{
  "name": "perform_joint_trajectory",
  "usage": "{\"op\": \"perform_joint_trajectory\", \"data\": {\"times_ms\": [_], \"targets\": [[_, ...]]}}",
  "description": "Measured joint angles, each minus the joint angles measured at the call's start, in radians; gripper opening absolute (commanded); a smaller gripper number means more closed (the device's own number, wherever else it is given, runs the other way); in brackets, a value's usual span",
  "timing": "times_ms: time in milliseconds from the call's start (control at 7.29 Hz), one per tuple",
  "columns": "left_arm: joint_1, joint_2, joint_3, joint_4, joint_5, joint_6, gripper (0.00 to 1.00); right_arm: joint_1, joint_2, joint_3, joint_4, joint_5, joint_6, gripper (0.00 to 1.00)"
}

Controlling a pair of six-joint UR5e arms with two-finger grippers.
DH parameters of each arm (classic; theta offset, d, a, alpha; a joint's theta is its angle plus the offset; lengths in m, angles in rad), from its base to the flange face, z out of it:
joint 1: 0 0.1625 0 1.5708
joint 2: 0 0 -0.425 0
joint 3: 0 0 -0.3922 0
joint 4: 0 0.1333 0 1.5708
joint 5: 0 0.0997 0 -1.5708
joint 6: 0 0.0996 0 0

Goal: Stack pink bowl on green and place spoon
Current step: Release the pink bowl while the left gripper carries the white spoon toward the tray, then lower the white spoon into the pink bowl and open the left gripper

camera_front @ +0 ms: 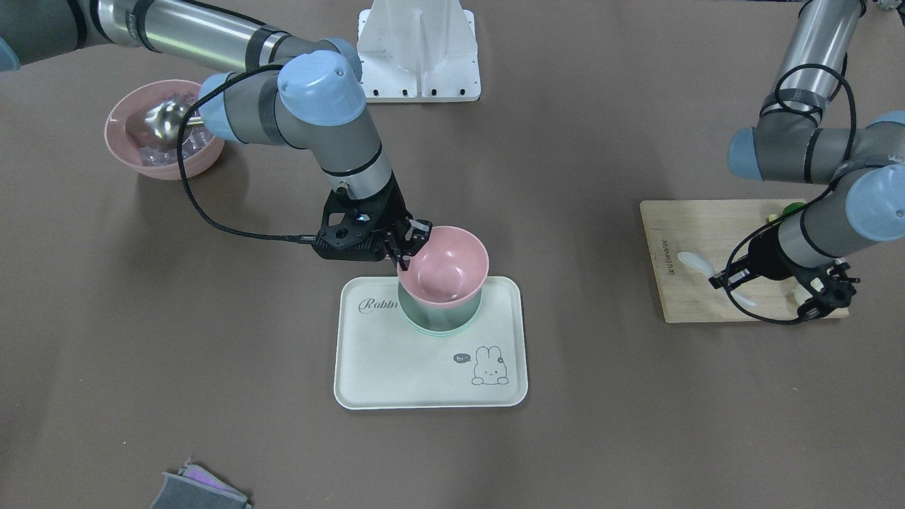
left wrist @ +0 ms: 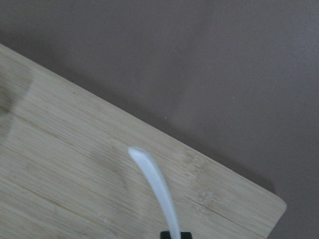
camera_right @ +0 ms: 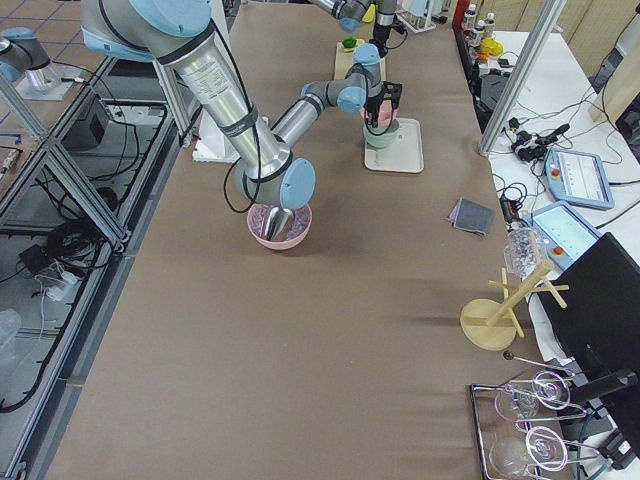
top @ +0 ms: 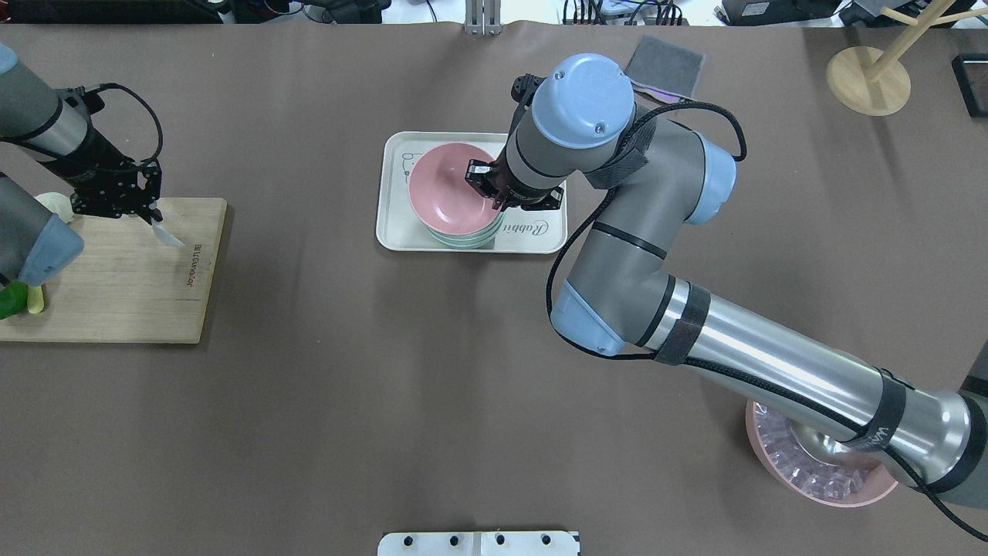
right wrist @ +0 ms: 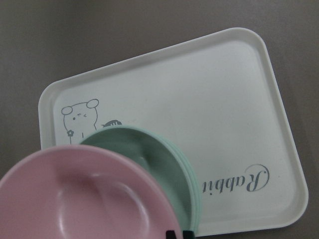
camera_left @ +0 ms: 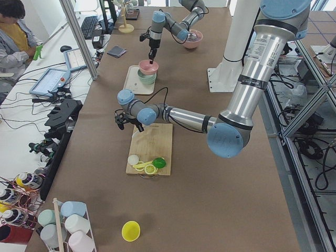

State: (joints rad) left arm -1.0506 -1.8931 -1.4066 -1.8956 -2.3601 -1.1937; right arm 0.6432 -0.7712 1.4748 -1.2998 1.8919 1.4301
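Table: brown cloth under our two arms, with a white tray (camera_front: 396,367) at the centre and a wooden board (camera_front: 689,247) on our left.
Right gripper (camera_front: 409,244): we hold the pink bowl (camera_front: 445,265) pinched by its rim, jaws narrow on the edge.
Pink bowl: tilted, just above or partly in the green bowl (camera_front: 442,317), which stands on the tray; not yet seated, we judge.
Left gripper (top: 147,212): closed on the white spoon (top: 166,234), lifted over the board.
Doing it well: we should level the pink bowl, centre it over the green rim, lower until it nests, then open and lift straight up.
Risk: letting go while tilted could leave it cocked or shift the green bowl.
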Motion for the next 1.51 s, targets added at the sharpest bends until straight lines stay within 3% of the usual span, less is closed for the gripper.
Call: {"op": "perform_joint_trajectory", "data": {"times_ms": [137, 549, 686, 1098, 1235, 1510], "targets": [[0.0, 0.003, -0.008, 0.0, -0.001, -0.004, 0.0, 0.001, 0.002, -0.014, 0.014, 0.0, 0.005, 0.97], [0.002, -0.023, -0.047, 0.001, -0.042, -0.093, 0.0, 0.016, 0.005, -0.023, 0.022, 0.007, 0.02, 1.0], [0.015, -0.06, -0.072, 0.002, -0.048, -0.161, 0.0, 0.042, -0.001, -0.007, 0.018, 0.046, 0.02, 1.0], [0.168, -0.268, -0.097, 0.002, 0.084, -0.433, 0.0, 0.214, -0.215, 0.154, 0.013, 0.278, -0.098, 1.0], [0.21, -0.347, -0.065, -0.001, 0.137, -0.503, 0.0, 0.29, -0.301, 0.187, 0.012, 0.354, -0.203, 1.0], [0.268, -0.483, 0.016, -0.023, 0.249, -0.585, 0.0, 0.382, -0.408, 0.205, 0.013, 0.42, -0.37, 1.0]]}}
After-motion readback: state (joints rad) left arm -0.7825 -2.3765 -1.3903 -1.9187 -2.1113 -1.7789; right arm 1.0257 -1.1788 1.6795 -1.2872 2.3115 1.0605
